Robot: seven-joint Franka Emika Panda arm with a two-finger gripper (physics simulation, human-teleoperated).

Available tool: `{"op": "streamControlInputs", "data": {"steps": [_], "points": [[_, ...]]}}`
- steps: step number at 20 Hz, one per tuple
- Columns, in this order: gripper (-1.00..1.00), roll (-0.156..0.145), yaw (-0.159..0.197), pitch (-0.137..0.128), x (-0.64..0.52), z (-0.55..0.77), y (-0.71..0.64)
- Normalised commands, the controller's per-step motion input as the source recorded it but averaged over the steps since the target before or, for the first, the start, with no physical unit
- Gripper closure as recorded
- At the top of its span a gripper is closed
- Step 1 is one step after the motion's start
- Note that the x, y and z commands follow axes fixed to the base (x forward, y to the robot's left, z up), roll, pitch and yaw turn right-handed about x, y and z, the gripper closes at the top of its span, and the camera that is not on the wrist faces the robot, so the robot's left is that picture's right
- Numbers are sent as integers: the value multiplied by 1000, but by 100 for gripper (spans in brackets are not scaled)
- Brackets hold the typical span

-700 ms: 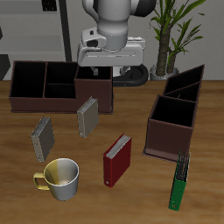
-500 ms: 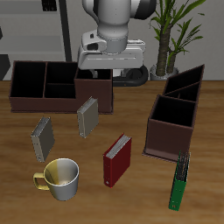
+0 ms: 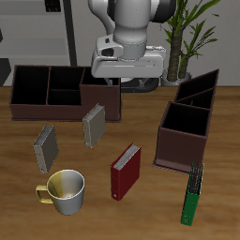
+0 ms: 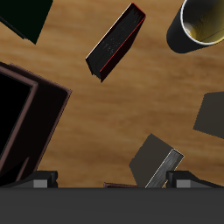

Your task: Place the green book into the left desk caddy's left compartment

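The green book [image 3: 193, 195] stands on edge near the table's front edge, in front of the left desk caddy [image 3: 178, 146]. It also shows in the wrist view [image 4: 22, 17]. That caddy is maroon-brown with black end sections, one nearer [image 3: 185, 120] and one farther back [image 3: 200, 89]. I cannot tell which is the left compartment. The caddy's near end shows in the wrist view [image 4: 22, 114]. My gripper [image 3: 128, 82] hangs high at the table's back, far from the book, open and empty [image 4: 109, 181].
A like caddy [image 3: 64, 92] stands broadside at the back. Two grey books [image 3: 92, 125] [image 3: 46, 146], a red book [image 3: 125, 170] and a cream mug [image 3: 66, 191] stand on the table. A potted plant [image 3: 178, 47] is behind the left caddy.
My gripper has shifted sideways at the back toward the left desk caddy's side. Nothing on the table has moved.
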Motion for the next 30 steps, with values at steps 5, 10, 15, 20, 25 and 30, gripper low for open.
{"op": "streamControlInputs", "data": {"steps": [5,10,15,20,25,30], "points": [[-100,34,7,-47,361,194,551],[-100,18,5,-37,444,126,519],[-100,-28,-31,-27,434,139,202],[-100,-21,-21,-37,396,162,224],[-100,-14,7,-47,393,63,237],[-100,11,10,-14,451,-106,242]]}}
